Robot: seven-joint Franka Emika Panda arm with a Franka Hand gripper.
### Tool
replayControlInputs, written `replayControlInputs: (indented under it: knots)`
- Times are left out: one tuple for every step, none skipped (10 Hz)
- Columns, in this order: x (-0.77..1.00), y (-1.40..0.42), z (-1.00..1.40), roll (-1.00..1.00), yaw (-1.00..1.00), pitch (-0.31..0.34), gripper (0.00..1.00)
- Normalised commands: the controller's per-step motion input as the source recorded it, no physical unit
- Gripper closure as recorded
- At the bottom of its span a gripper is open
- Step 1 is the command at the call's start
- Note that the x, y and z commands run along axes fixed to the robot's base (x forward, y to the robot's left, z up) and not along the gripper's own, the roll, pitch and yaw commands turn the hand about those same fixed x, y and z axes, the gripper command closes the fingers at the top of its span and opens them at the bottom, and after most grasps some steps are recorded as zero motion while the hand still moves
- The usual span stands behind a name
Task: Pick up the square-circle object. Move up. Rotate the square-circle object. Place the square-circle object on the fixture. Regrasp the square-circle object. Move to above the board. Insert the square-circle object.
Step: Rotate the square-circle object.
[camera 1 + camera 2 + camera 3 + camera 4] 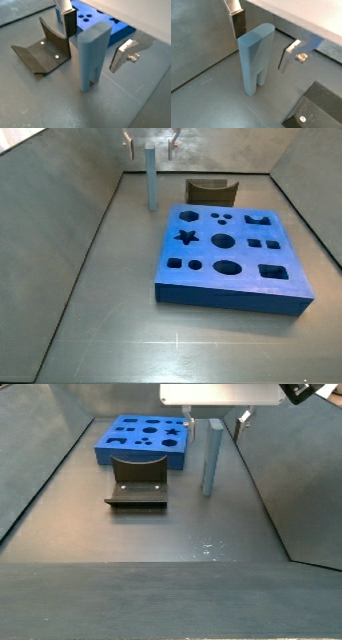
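Early stage, by the look of it: square-circle object (91, 55) standing upright on the grey floor (133, 105), not yet lifted. No sign of rotation, no placement on the fixture (41, 50), no insertion. All seven steps seemingly left, pick-up being the step in hand.

Gripper (261, 40) directly above the peg's top, straddling it. Fingers (291, 54) spread wide, one plate on each side, clear gaps to the peg in both wrist views. Open, gripping nothing. Same reading in a side view: gripper (214, 422) over the peg's top end (210, 454).

Square-circle object: slim light blue-grey bar, tall, vertical, rounded corner at the top, lower end split into two legs touching the floor. Faces plain and smooth. In a side view (151, 178) standing near the back wall, below the gripper (154, 142).

Fixture: dark brown, empty, on the floor just beside the peg, to one side of the gripper and lower. Also visible in both side views (210, 191), (138, 487).

Board (230, 253): blue slab with star, round and square holes, all holes unoccupied as far as visible. Lying beyond the fixture, well apart from the gripper; corner showing behind one finger in a wrist view (100, 22)
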Motion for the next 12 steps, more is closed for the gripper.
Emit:
replayControlInputs:
  knots:
    - [-0.02, 0.00, 1.00, 0.02, -0.04, 0.009, 0.00]
    - [-0.03, 0.00, 0.86, 0.00, -0.03, 0.037, 0.00]
    - [-0.02, 0.00, 0.75, -0.02, -0.03, 0.043, 0.00]
    - [0.00, 0.00, 0.47, -0.06, -0.02, 0.058, 0.00]
    - [0.00, 0.00, 0.35, -0.08, -0.01, 0.066, 0.00]
    - [0.00, 0.00, 0.00, -0.01, 1.00, 0.006, 0.00]
    - [0.02, 0.00, -0.10, -0.01, 1.00, 0.006, 0.00]
    - [0.03, 0.00, -0.07, -0.01, 1.00, 0.005, 0.00]
    - [0.04, 0.00, -0.05, -0.01, 1.00, 0.005, 0.00]
    - [0.04, 0.00, -0.05, -0.01, 1.00, 0.005, 0.00]
    - [0.04, 0.00, -0.04, -0.01, 1.00, 0.005, 0.00]
    - [0.04, 0.00, -0.04, -0.01, 1.00, 0.005, 0.00]
